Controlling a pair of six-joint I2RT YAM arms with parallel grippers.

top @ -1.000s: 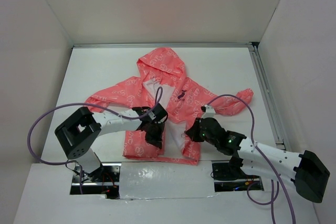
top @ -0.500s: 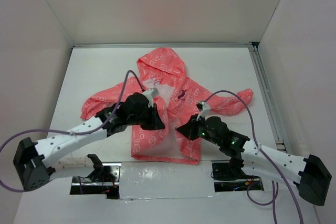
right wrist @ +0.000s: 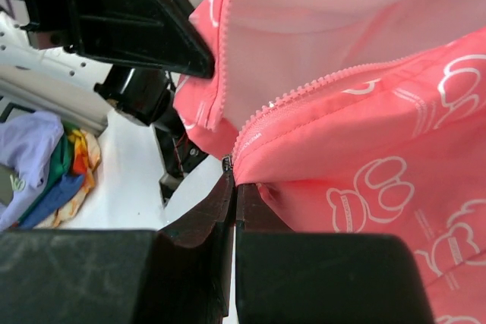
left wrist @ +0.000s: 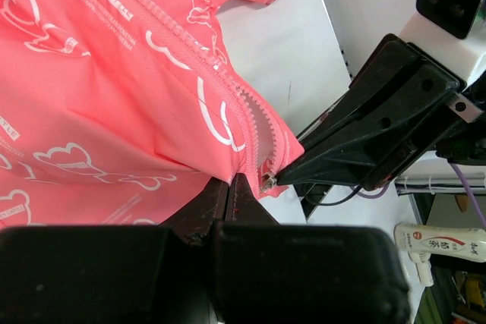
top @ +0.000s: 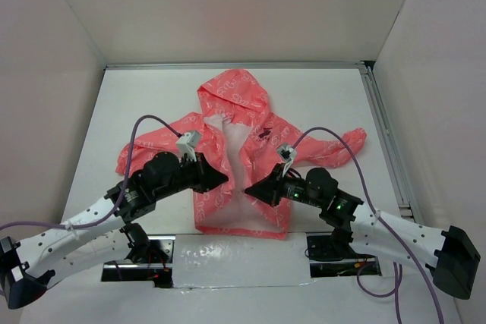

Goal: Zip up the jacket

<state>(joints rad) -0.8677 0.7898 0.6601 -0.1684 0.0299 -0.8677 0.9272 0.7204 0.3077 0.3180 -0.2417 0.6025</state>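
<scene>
The coral-pink hooded jacket [top: 235, 96] lies on the white table, front open, pale lining showing. My left gripper [top: 224, 180] is shut on the lower front edge of its left panel; in the left wrist view the jaws [left wrist: 230, 184] pinch the fabric [left wrist: 114, 96] beside the zipper teeth, with a small metal zipper end [left wrist: 267, 182] just right of them. My right gripper [top: 249, 187] is shut on the right panel's zipper edge; in the right wrist view [right wrist: 231, 181] it grips just below the teeth of the jacket [right wrist: 364, 149]. The two gripper tips face each other, close together.
White walls enclose the table, and a metal rail [top: 383, 134] runs along its right side. Purple cables [top: 334, 138] arc over the jacket's sleeves. A white bottle [left wrist: 437, 244] and coloured cloths [right wrist: 38, 165] lie off the table's front edge.
My left arm has raised and turned its gripper, lifting the jacket's left front edge. My right gripper has moved left. The two tips now meet over the open front, each holding an edge.
</scene>
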